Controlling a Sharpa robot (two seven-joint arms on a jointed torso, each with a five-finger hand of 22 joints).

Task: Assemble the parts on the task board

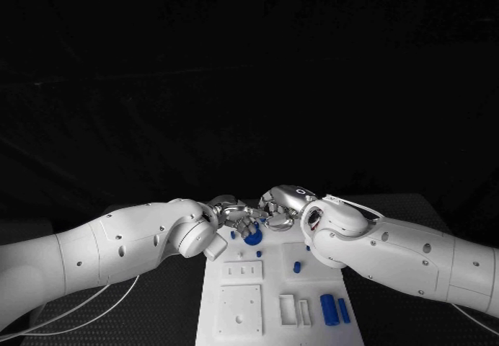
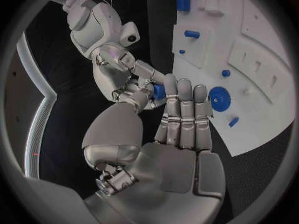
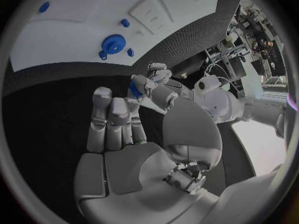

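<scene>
we see both hands meeting above the far end of the task board (image 1: 312, 317), fingertips to fingertips. between them is a small blue part (image 2: 159, 91). in the left wrist view this part sits right at the tips of the left hand (image 2: 177, 134), and the fingers of the right hand (image 2: 124, 64) close around it from the other side. in the right wrist view the same blue part (image 3: 134, 89) is beyond the tips of the right hand (image 3: 118, 129), where the fingers of the left hand (image 3: 156, 84) are on it. so both hands touch it. we judge that each of them grips it, like a passing from one hand to the other, but which hand really carries the weight we cannot tell.

just under the fingertips, on the board, lies a blue gear (image 1: 252, 234). nearer to the robot than the fingers there are a small blue peg (image 1: 296, 267) and two long blue bars (image 1: 334, 310), all lying free on the white plate.

about the handling, this is our judgement: the part looks like hard plastic, so very light, stiff and not fragile, but smooth and small, so it can slip or turn between metal fingertips. it is better to pinch it on two opposite sides, near its middle, and to leave free the end that must enter the board. one hand should let go only when the other has a firm pinch.
</scene>
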